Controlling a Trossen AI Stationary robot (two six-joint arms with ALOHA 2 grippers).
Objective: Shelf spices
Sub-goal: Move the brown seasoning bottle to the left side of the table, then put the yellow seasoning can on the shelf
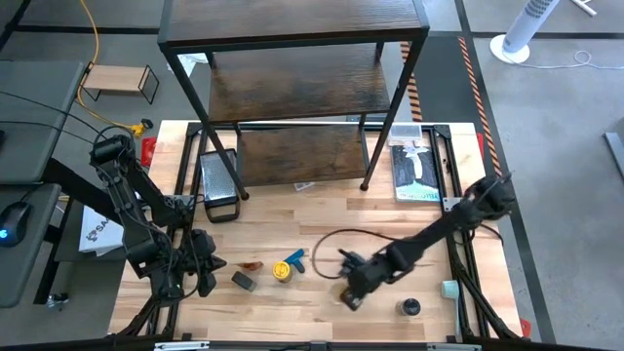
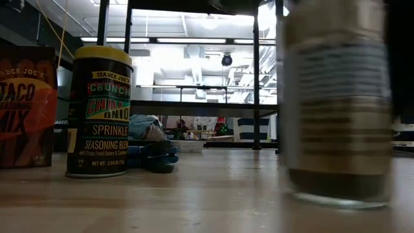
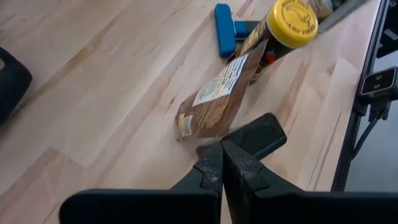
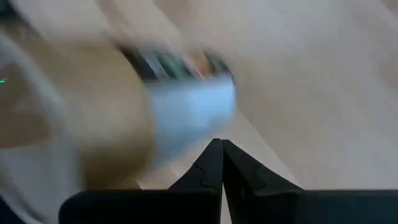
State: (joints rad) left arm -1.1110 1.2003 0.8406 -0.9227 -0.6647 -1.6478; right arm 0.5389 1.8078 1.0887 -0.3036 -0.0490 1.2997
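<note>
The high view shows the shelf (image 1: 292,88) standing at the table's far side. Near the front lie the reddish-brown packet (image 1: 253,264), the yellow-lidded jar (image 1: 282,270) and the dark grey box (image 1: 243,282). The black-lidded jar (image 1: 409,308) stands further right. My left gripper (image 1: 216,264) is shut, just left of the packet (image 3: 214,102) and box (image 3: 258,134), touching neither. My right gripper (image 1: 348,290) is shut over the tan-lidded jar (image 4: 180,106), which stands upright. The low view shows the packet (image 2: 26,103) and yellow-lidded jar (image 2: 99,110) upright. My right gripper (image 4: 217,146) has its shut fingertips right at the white-labelled side (image 4: 199,118) of the upright tan-lidded jar, coming down from above. The picture is blurred, and I cannot tell whether the fingers touch the jar.
A blue T-shaped piece (image 1: 295,259) lies beside the yellow-lidded jar. A black cable (image 1: 327,244) loops across the table's middle. A metal rack (image 1: 217,185) and a flat package (image 1: 417,166) lie by the shelf's feet. A pale-lidded container (image 1: 449,289) sits near the right edge. A blurred jar (image 2: 336,103) stands close to the low camera.
</note>
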